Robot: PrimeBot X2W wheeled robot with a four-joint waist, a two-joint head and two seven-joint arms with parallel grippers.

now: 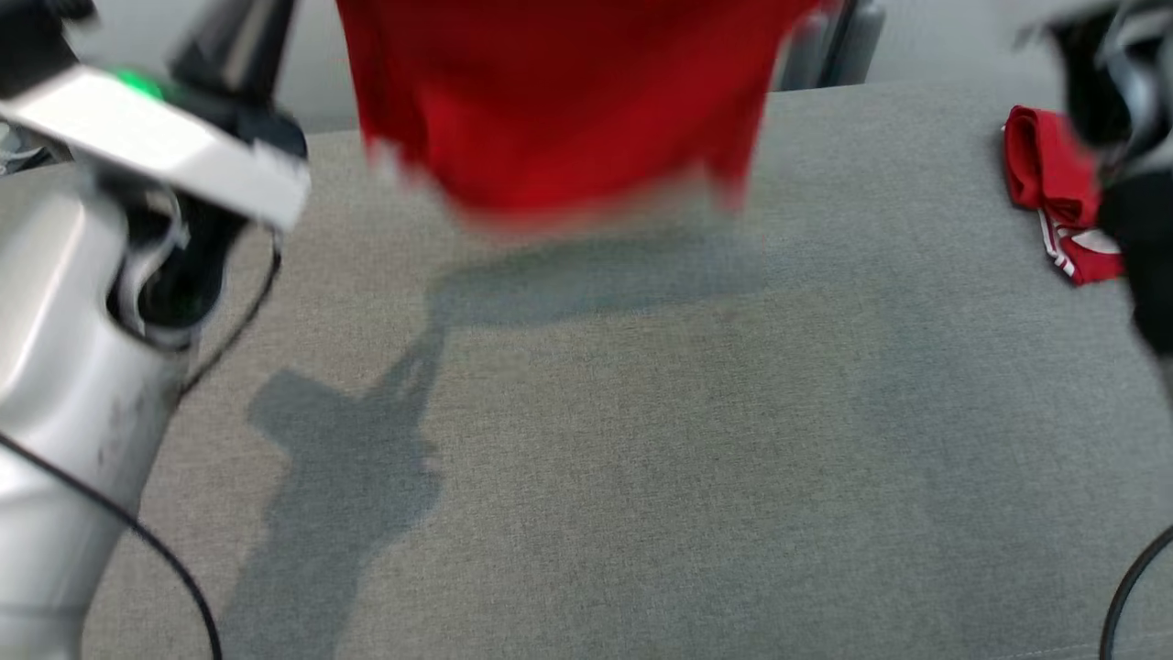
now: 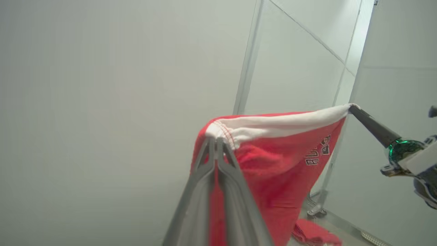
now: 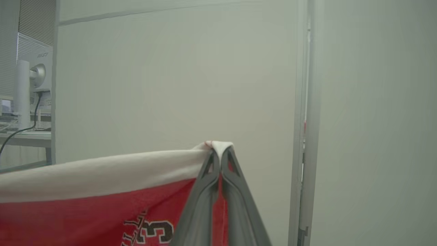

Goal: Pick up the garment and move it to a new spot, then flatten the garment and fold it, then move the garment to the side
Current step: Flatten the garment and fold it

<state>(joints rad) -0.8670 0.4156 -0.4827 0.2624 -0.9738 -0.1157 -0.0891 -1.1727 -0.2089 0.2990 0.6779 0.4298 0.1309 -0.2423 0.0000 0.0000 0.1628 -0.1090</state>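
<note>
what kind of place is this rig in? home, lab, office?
Probably an office or lab test bay, not a home: bare pale partition walls with metal framing, a desk with a monitor, and a grey cloth-covered work table.

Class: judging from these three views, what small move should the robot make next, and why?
Probably lower the garment toward the table. The left gripper and right gripper each pinch its white side stripe, stretched between them, and the cloth hangs above the grey surface.
</note>
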